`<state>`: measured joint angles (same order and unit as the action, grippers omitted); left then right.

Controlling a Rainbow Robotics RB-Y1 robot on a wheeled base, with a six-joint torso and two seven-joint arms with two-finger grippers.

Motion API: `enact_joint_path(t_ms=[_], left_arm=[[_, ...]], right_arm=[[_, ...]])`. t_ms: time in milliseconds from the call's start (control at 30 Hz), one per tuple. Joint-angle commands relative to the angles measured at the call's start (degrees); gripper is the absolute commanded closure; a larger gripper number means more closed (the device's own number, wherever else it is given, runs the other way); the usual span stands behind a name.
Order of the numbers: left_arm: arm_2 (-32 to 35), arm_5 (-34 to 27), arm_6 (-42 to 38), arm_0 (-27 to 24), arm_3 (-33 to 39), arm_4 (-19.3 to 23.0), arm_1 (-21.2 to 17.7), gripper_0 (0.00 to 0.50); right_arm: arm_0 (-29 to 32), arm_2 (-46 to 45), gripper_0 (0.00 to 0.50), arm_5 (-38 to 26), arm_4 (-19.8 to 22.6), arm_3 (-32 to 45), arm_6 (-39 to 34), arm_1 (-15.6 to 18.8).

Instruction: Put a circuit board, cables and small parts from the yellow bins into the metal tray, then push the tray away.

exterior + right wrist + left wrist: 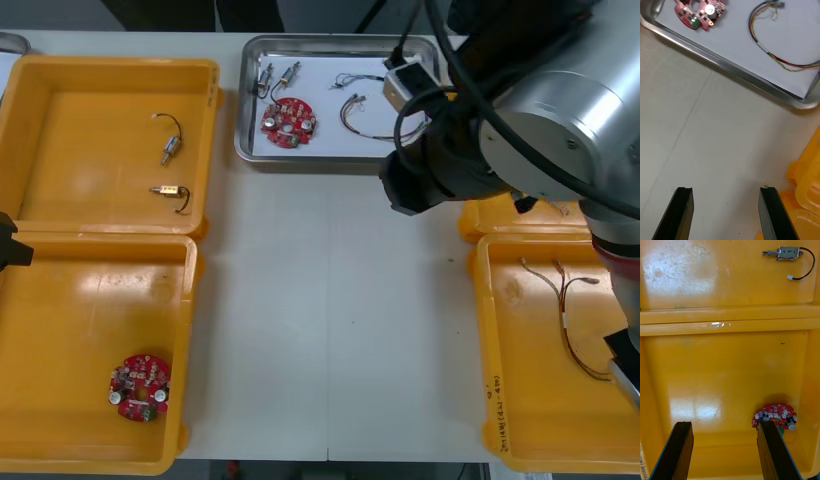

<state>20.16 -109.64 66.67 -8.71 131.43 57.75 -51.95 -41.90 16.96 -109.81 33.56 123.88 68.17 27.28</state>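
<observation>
The metal tray (320, 160), white inside, stands at the table's far middle. It holds a round red circuit board (288, 122), two small metal parts (277, 77) and thin cables (362, 108). My right gripper (404, 186) hangs just in front of the tray's near right corner. In the right wrist view it is open (724, 210) over bare table, with the tray rim (733, 69), the circuit board (700, 13) and a red and yellow cable (767, 52) beyond its fingers. My left gripper (8, 247) is parked at the left edge, open (724, 450) above the near left bin.
The near left yellow bin (60, 300) holds another red circuit board (140, 387). Two small metal parts (172, 170) lie in the far left bin. A red and yellow cable (565, 310) lies in the near right bin (500, 400). The right arm covers the far right bin.
</observation>
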Motion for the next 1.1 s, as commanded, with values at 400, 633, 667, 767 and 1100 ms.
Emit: enact_joint_path(t_ms=[400,633,667,767,1100], left_arm=[[1.64,-0.36,1.35,0.89,1.63,0.44,-2.63,0.000],[1.64,-0.36,1.35,0.89,1.63,0.44,-2.63,0.000],[1.64,-0.36,1.35,0.89,1.63,0.44,-2.63,0.000],[1.64,-0.36,1.35,0.89,1.63,0.44,-2.63,0.000],[1.64,-0.36,1.35,0.89,1.63,0.44,-2.63,0.000]], right_arm=[[19.67,-25.31,0.000,-0.19,4.76,7.26,-2.08,8.06],[24.15,-32.61,0.000,-0.19,5.46,7.26,-1.03,9.11],[24.85,-33.49,0.000,-0.19,5.37,7.17,-0.85,9.37],[26.52,-34.89,0.000,-0.19,5.20,7.17,-0.32,10.25],[30.39,-37.62,0.000,-0.19,6.69,3.21,2.14,12.27]])
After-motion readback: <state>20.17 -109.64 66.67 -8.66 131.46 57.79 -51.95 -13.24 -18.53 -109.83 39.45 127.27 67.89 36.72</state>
